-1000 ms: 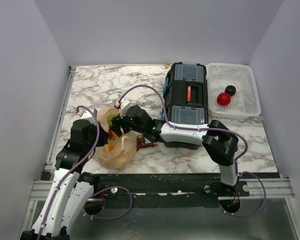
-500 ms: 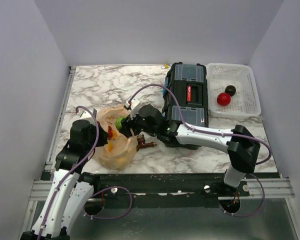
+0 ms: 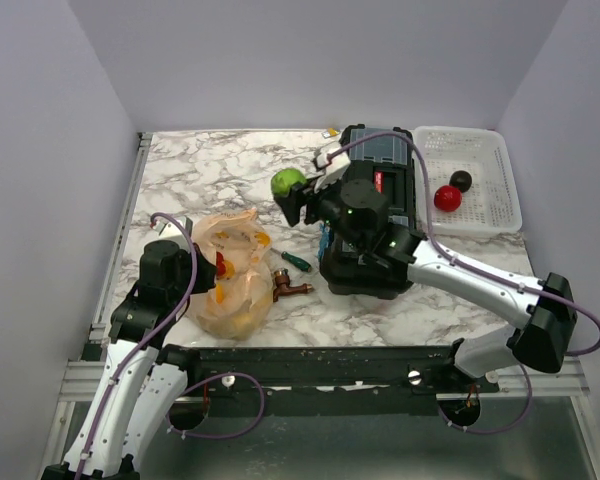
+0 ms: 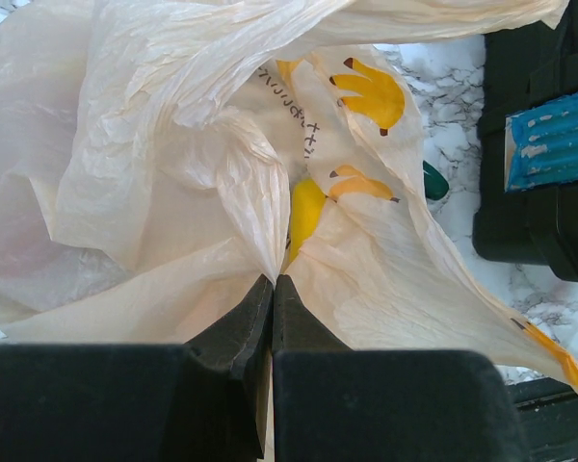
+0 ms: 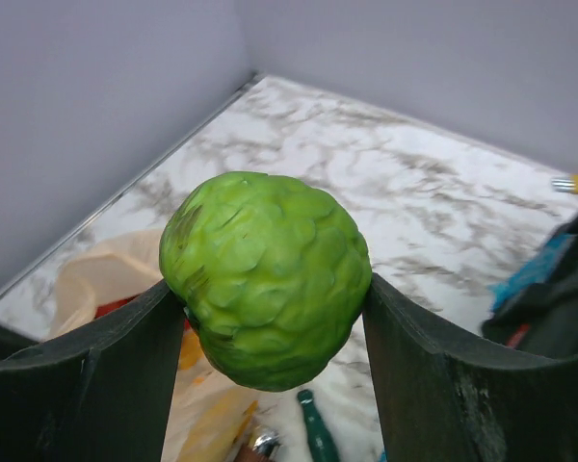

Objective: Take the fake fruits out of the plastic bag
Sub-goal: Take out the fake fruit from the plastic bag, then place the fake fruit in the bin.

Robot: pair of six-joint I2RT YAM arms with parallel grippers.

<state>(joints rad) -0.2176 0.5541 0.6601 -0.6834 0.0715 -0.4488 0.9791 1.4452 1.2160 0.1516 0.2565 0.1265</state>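
The peach-orange plastic bag (image 3: 230, 285) lies at the table's front left; red and yellow fruits (image 3: 221, 265) show in its mouth. My left gripper (image 3: 192, 268) is shut on the bag's film (image 4: 241, 231); a yellow fruit (image 4: 304, 210) shows just past the fingertips. My right gripper (image 3: 292, 190) is shut on the bumpy green ball (image 3: 287, 181) and holds it in the air left of the black toolbox. The green ball (image 5: 267, 274) fills the space between the fingers (image 5: 125, 356). A red ball (image 3: 447, 197) and a dark ball (image 3: 461, 180) lie in the white basket.
The black toolbox (image 3: 372, 215) stands mid-table. The white perforated basket (image 3: 495, 205) is at the back right. A brown metal tap (image 3: 287, 288) and a green-handled tool (image 3: 296, 261) lie between the bag and the toolbox.
My right gripper has come out of the bag with the green ball and risen up and to the right, towards the toolbox. The left gripper has kept its hold on the bag.
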